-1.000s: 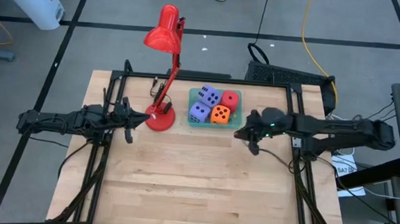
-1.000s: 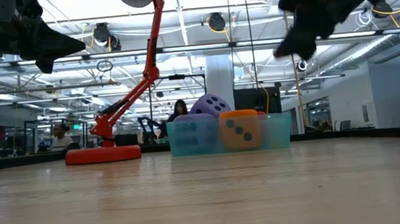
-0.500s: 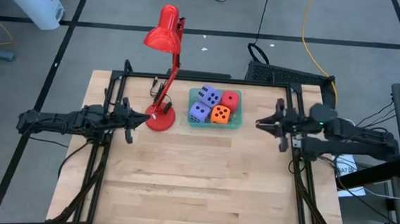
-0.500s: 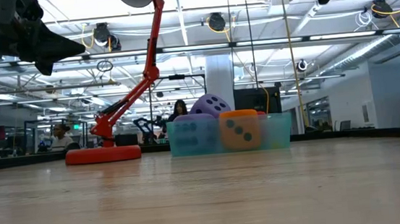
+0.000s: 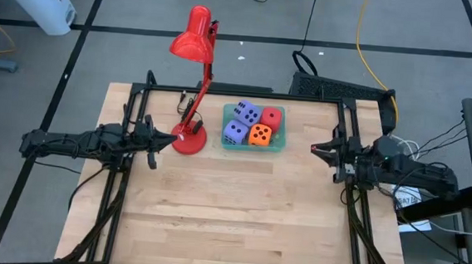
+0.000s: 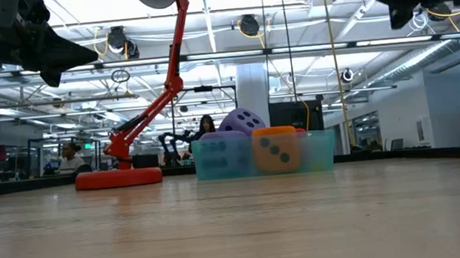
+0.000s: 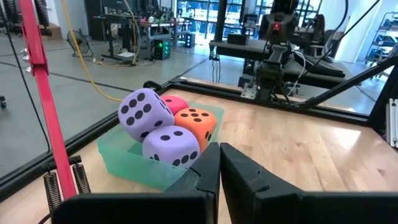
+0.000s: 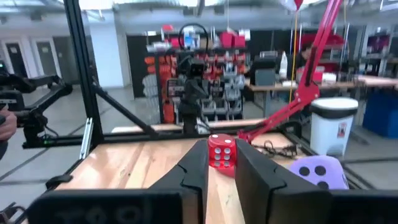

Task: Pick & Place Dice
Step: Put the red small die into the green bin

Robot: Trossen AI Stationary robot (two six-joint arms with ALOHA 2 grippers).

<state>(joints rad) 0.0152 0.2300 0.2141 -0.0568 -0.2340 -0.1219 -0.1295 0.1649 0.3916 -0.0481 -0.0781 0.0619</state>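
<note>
Four big dice sit in a pale green tray (image 5: 252,146) at the table's far middle. There are two purple-blue ones (image 5: 246,113) (image 5: 234,131), an orange one (image 5: 260,134) and a red one (image 5: 273,118). One purple die rides higher than the rest in the low view (image 6: 244,119). My right gripper (image 5: 315,148) hovers high near the table's right edge, right of the tray, slightly open around a small red die. Its wrist view shows the small red die (image 8: 221,151) held between its fingers. My left gripper (image 5: 171,141) waits shut beside the lamp base, left of the tray (image 7: 134,163).
A red desk lamp stands on its round base (image 5: 190,139) just left of the tray, its arm leaning toward the far edge and its head (image 5: 191,41) beyond the table. Bare wooden tabletop (image 5: 239,207) spreads over the near half. Black frame rails run along both sides.
My right gripper has drawn back from beside the tray's right end toward the table's right edge, and it has risen in the low view. It carries a small red die. The big dice and tray have stayed put.
</note>
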